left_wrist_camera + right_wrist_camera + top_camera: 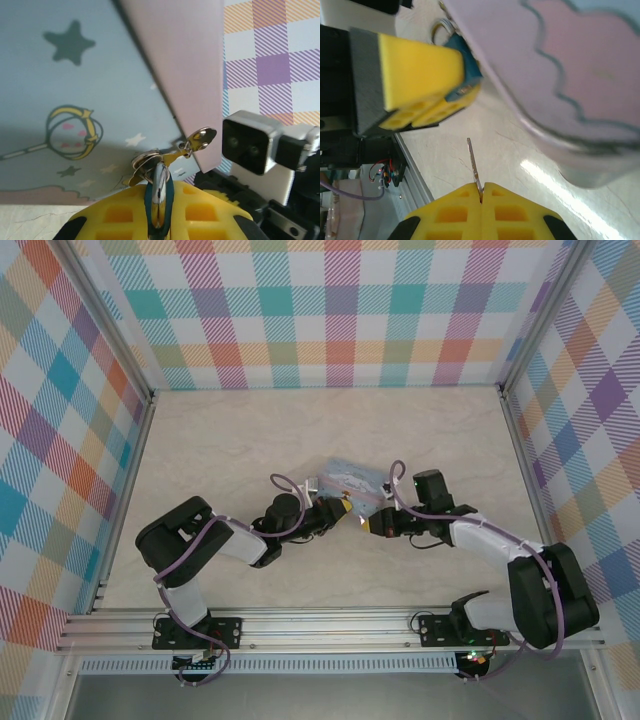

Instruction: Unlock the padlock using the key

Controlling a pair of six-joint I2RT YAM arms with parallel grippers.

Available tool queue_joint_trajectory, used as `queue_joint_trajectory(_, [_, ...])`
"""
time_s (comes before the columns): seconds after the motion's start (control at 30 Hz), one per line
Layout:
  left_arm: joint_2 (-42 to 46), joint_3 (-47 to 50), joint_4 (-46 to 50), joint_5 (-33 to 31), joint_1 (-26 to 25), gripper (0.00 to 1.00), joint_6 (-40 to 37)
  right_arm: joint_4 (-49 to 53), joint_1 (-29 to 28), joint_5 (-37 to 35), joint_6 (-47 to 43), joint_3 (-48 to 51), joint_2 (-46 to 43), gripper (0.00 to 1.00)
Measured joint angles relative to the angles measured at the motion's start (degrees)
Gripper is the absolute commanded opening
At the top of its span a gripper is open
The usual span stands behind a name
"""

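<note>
Padlock and key, each gripped.
Left jaws clamp the padlock (159,196) at the blue tin's (75,100) edge; right jaws pinch the key (473,162), apart from it.

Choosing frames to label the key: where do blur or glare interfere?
Right wrist: the key is fairly sharp, the tin blurred, a glare streak on the table. Left wrist: bright highlights on the padlock. Top external: evenly lit, but the key is too small to make out.

Shiny metal padlock (159,192); key (473,162) seemingly dull metal; tin (75,115) smooth.
</note>
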State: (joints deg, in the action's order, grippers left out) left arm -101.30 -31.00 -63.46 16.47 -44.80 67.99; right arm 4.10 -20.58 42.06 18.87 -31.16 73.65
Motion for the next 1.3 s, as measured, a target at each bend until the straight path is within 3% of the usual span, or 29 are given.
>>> queue_joint_trajectory(0.33, [0.0, 0.0, 0.0, 0.6, 0.0, 0.0, -0.2, -1.5, 0.9, 3.2, 1.7, 0.9, 1.2, 0.04])
queue_joint_trajectory(0.67, [0.0, -0.1, -0.3, 2.3, 0.1, 0.0, -1.6, -4.8, 2.1, 4.2, 1.6, -1.0, 8.3, 0.03])
queue_joint_trajectory(0.93, [3.3, -2.7, 7.2, 4.3, 1.9, 0.0, -9.0, 0.8, 5.2, 7.1, -2.5, -6.7, 10.3, 0.03])
queue_joint_trajectory(1.3, [3.3, -3.4, 9.4, 4.4, 2.2, 0.0, -9.5, 1.4, 6.9, 8.4, -5.1, -10.3, 14.9, 0.03])
